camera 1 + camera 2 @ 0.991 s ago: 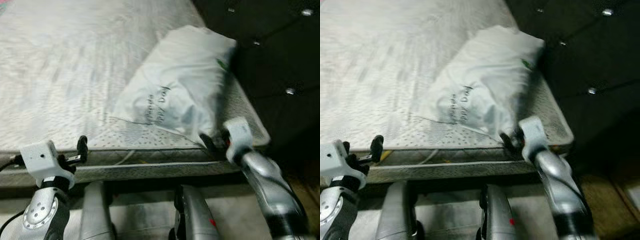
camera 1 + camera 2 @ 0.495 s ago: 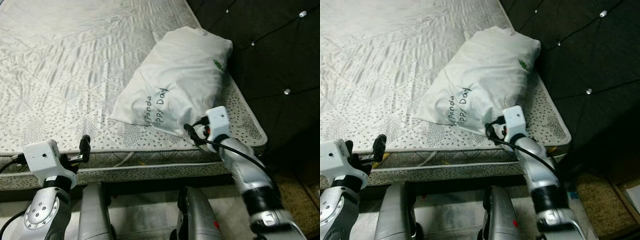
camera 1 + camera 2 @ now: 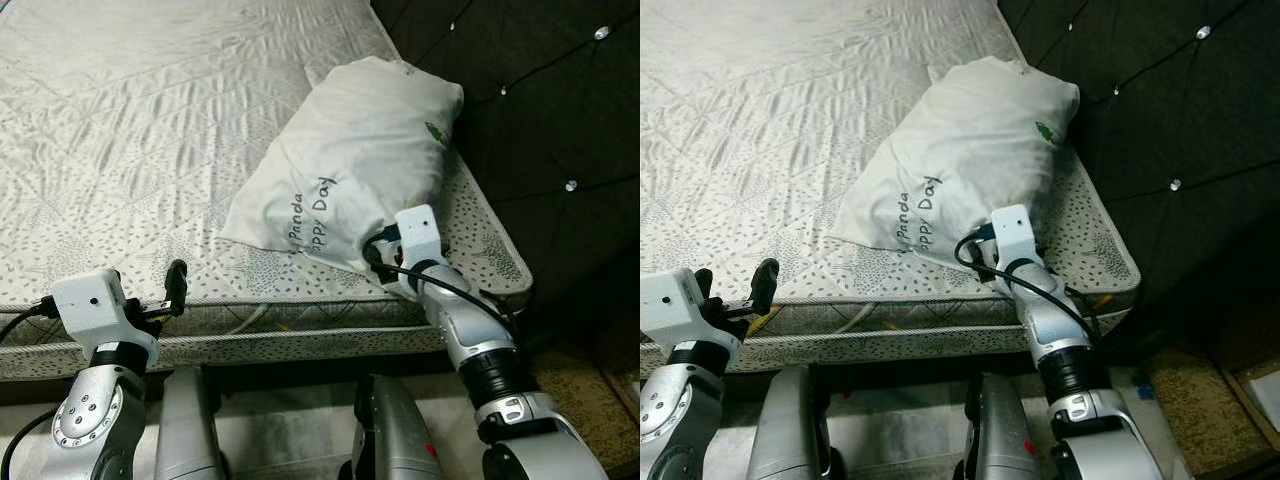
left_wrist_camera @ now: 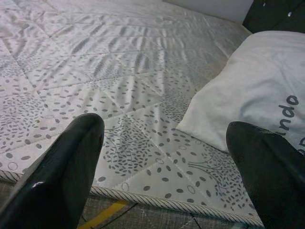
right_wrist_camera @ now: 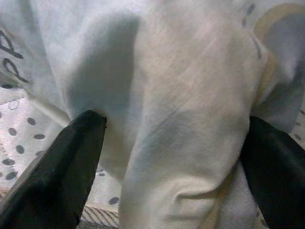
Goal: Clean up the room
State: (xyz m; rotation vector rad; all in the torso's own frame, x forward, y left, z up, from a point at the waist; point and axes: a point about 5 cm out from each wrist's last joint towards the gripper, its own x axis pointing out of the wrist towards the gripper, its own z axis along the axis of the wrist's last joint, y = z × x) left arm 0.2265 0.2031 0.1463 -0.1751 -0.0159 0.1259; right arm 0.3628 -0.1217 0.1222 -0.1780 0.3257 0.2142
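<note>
At 2 o'clock on the mattress [image 3: 150, 130], by the dark headboard [image 3: 540, 110], lies the pillow [image 3: 360, 160]. Right gripper [image 5: 171, 157] is spread wide, fingers [image 5: 71, 162] straddling its near corner, not yet clamped. Risk: closing on loose cover only, so fabric slips or the pillow drags off the edge. Right arm reaches forward; left gripper [image 4: 167, 162] hovers open at 7 o'clock.
</note>
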